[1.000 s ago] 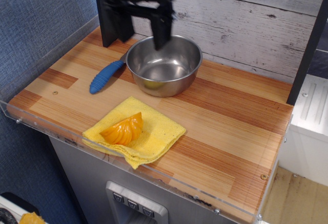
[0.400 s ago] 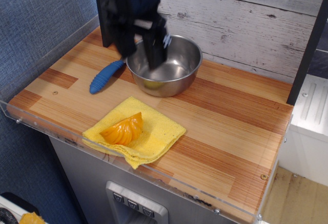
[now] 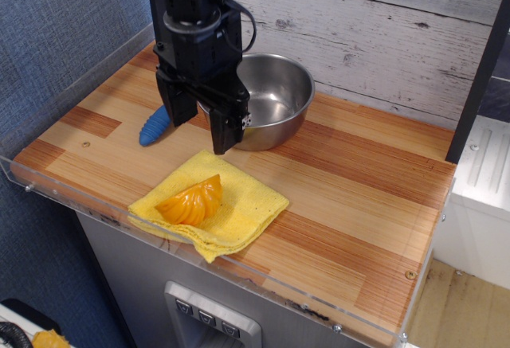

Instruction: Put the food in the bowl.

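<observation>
The orange ridged toy food (image 3: 192,201) lies on a yellow folded cloth (image 3: 239,207) near the front edge of the wooden counter. The shiny steel bowl (image 3: 280,91) stands behind it near the back wall, partly hidden by the arm. My black gripper (image 3: 202,131) hangs open and empty between the bowl and the cloth, above and slightly behind the food, its two fingers pointing down.
A blue-handled utensil (image 3: 153,128) lies left of the bowl, mostly hidden by the gripper. A clear acrylic rim (image 3: 48,193) runs along the counter's front and right edges. A plank wall (image 3: 382,29) stands behind. Bare wood lies right of the cloth.
The gripper has moved from over the bowl forward and down toward the cloth and food. Food, cloth and bowl have not moved.
</observation>
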